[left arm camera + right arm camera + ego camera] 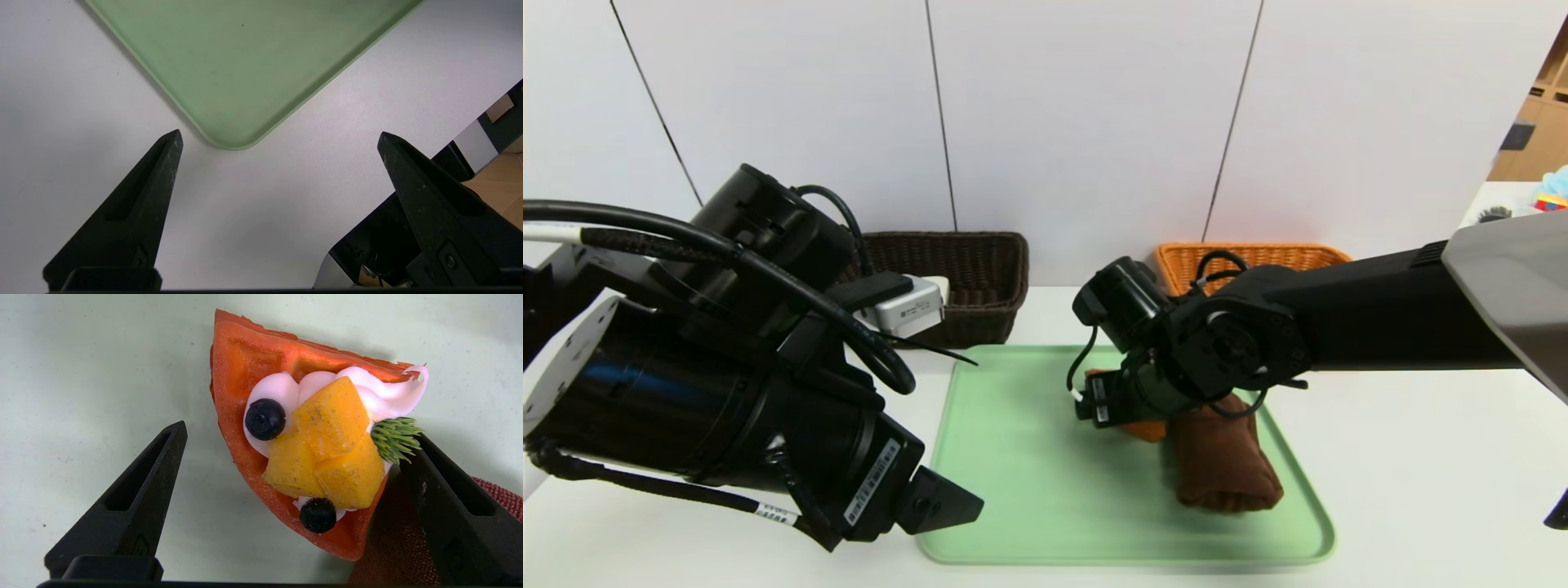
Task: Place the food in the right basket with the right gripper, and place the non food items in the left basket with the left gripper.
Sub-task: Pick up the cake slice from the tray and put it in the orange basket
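The right gripper (298, 451) hangs low over the green tray (1013, 457), fingers spread wide on either side of the pastry (302, 457) and gripping nothing. One finger (135, 498) stands clear of the pastry over bare tray; the other finger (445, 506) is close beside the green sprig and lies in front of the brown towel (1221, 461). Whether that finger touches the sprig or the towel cannot be told. From the head view the right wrist hides almost all of the pastry; only a small orange end (1145, 429) shows beneath it, against the towel's near-left side. The gripper's own tips are hidden there too.

The towel lies rolled on the right part of the tray, its far end covered by the arm. In the right wrist view only a corner of it shows, cut off by the frame.

The left gripper (280, 139) is held above the white table (265, 212) just off the tray's near-left corner, fingers wide apart and empty. In the head view the arm's bulk fills the left side, and only one fingertip (947, 502) shows.

The dark basket (980, 269) stands at the back left, its left part hidden by the left arm. The orange basket (1258, 255) stands at the back right, partly behind the right arm; the inside of neither can be seen. The white block cannot be made out in any view.
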Controlling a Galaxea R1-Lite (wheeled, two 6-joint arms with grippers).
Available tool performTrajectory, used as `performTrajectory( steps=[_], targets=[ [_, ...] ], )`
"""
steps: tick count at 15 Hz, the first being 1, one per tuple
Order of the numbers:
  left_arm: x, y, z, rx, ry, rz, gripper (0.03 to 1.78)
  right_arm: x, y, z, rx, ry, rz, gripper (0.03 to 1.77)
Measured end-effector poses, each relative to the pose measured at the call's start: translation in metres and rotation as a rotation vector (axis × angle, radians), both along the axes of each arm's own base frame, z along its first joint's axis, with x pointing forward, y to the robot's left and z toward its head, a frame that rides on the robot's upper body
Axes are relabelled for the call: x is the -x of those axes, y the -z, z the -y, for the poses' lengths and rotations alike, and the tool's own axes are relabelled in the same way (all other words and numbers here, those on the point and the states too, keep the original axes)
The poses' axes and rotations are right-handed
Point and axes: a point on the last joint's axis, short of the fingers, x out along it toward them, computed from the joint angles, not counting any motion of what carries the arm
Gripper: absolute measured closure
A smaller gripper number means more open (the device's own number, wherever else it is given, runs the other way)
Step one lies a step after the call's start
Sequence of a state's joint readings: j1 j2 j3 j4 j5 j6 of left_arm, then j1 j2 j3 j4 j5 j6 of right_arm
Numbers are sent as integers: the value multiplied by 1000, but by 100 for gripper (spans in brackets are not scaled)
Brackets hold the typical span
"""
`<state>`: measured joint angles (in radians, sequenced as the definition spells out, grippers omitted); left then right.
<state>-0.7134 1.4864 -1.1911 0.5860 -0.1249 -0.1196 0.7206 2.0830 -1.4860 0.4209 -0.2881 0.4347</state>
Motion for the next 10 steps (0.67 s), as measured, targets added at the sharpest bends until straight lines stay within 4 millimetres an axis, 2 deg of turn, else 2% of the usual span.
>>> performTrajectory(
  steps=[5,8,10],
  targets=[
    [0,0,0,-1,0,-1,12,0,0,0,-2,-2,0,10],
    [0,0,0,-1,0,-1,12,1,-1,0,0,-1,2,56],
    [0,0,0,-2,0,-2,12,0,-1,0,9,7,10,77]
  ],
)
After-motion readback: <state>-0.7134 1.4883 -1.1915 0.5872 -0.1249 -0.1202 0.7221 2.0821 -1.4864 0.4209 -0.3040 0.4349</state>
